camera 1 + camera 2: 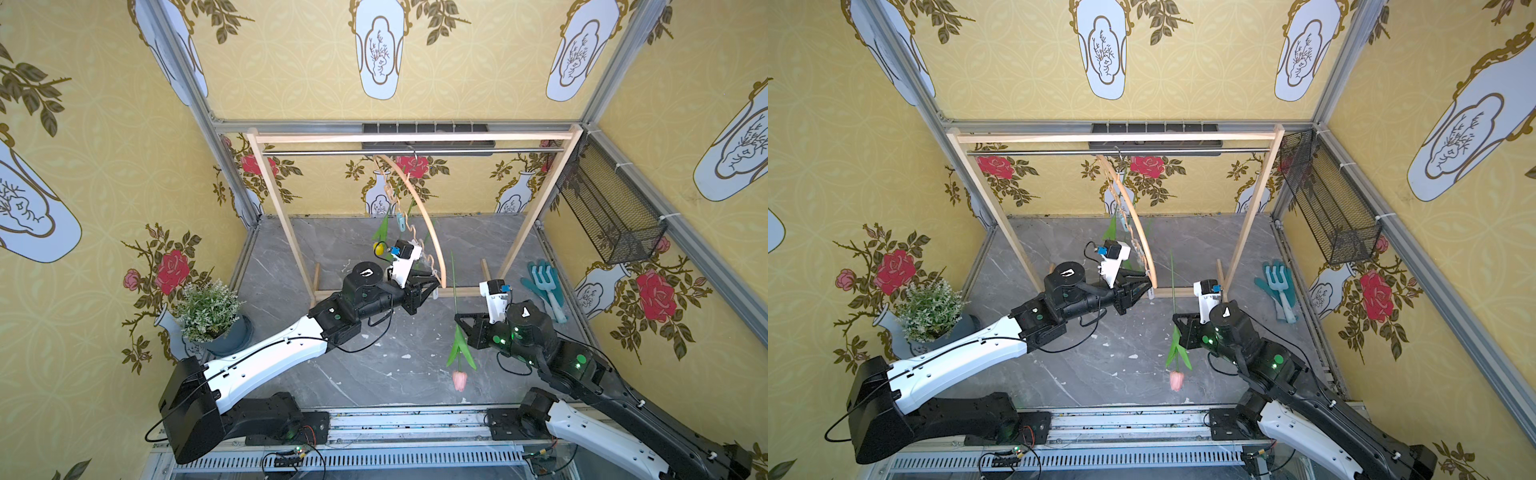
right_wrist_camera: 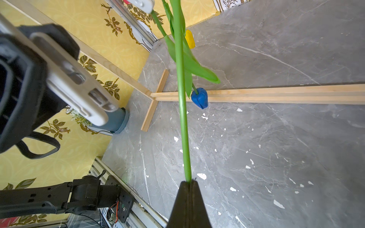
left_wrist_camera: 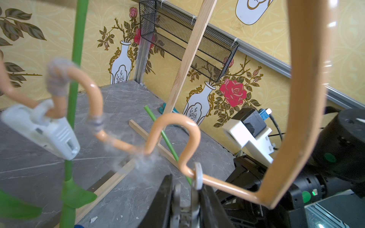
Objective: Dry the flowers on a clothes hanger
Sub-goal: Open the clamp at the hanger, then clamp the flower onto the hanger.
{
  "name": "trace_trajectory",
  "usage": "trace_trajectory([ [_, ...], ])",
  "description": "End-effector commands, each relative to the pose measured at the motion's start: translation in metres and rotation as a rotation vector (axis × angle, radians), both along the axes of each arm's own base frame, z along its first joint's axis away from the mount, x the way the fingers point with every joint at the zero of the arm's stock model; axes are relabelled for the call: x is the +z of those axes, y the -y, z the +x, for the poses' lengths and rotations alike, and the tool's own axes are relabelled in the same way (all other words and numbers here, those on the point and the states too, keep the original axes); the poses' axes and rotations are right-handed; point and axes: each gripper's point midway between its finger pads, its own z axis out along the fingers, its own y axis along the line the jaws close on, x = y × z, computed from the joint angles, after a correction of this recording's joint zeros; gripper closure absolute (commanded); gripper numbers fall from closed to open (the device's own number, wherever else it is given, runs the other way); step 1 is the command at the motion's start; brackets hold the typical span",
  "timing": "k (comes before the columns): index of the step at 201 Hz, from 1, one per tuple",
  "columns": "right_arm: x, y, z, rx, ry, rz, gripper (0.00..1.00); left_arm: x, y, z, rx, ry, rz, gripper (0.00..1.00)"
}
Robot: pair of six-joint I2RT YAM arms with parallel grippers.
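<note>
The clothes hanger [image 1: 420, 210] [image 1: 1134, 218] hangs by its hook from the rack's rail, turned end-on to me. A yellow tulip [image 1: 378, 248] [image 2: 190, 39] and a blue tulip [image 2: 199, 97] dangle head down from it. My left gripper [image 1: 436, 286] [image 3: 186, 183] is part open around the grey clothespin [image 3: 197, 175] at the near end of the wavy bar [image 3: 173, 122]. A white clothespin [image 3: 39, 128] further along the bar sits by a green stem [image 3: 76, 59]. My right gripper [image 1: 459, 322] [image 2: 190, 181] is shut on the stem of the pink tulip [image 1: 459, 380] [image 1: 1177, 380], head hanging down, stem tip pointing up beside the hanger.
The wooden rack [image 1: 411, 136] spans the back of the grey floor, its foot bar [image 2: 276, 94] lying under the hanger. A potted plant [image 1: 208, 309] stands at the left wall. Garden gloves with a hand fork [image 1: 544, 286] lie at the right, under a black mesh basket [image 1: 611, 208].
</note>
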Motion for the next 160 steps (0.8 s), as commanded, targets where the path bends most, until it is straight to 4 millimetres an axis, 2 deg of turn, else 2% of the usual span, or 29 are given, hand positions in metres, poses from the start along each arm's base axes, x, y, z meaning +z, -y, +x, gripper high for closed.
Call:
trace_trajectory([
  [1, 0.028, -0.012, 0.001, 0.030, 0.082, 0.157, 1.00, 0.005, -0.001, -0.001, 0.003, -0.008, -0.050, 0.77],
  [33, 0.037, -0.019, -0.007, 0.084, 0.129, 0.266, 1.00, 0.007, -0.006, -0.004, 0.009, -0.042, -0.103, 0.77],
  [86, 0.045, -0.028, -0.012, 0.141, 0.176, 0.337, 1.00, 0.005, -0.007, -0.008, -0.003, -0.088, -0.152, 0.77],
  [160, 0.054, -0.043, -0.013, 0.213, 0.202, 0.338, 1.00, 0.005, -0.005, -0.014, -0.039, -0.123, -0.205, 0.78],
])
